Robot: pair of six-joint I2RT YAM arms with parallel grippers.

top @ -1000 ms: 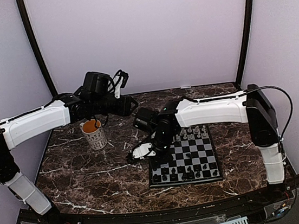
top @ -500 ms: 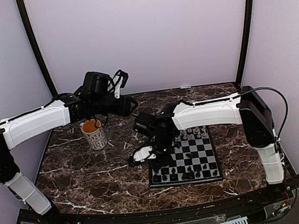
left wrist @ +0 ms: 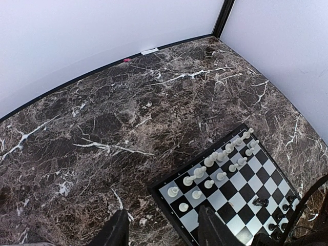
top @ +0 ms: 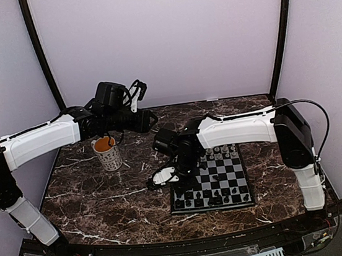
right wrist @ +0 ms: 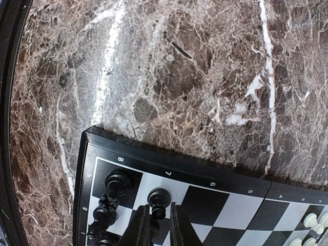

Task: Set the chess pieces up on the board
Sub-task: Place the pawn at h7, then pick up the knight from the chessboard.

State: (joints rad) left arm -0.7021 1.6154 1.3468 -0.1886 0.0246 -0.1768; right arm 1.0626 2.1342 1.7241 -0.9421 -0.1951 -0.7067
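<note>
Nearest me, the board lies flat on the dark marbled bench, right of the middle. Black chess pieces stand along its near edge.

My right hand reaches down over the board's near left corner. Its fingers are drawn in narrow on a black pawn. The pawn stands upright on a white square, one square in from the corner, with its head between my fingertips. Beside it, a taller black piece stands on the dark corner square, and more black ones run along that same edge.

Farther along the board, the white pieces stand in two rows at the far side.

Off to the left, well apart from the board, a mug with an orange inside stands upright on the bench.

Farthest out, my left hand hangs high over the bench by the board's far left corner. Its fingers are about half spread and have hold of nothing.
</note>
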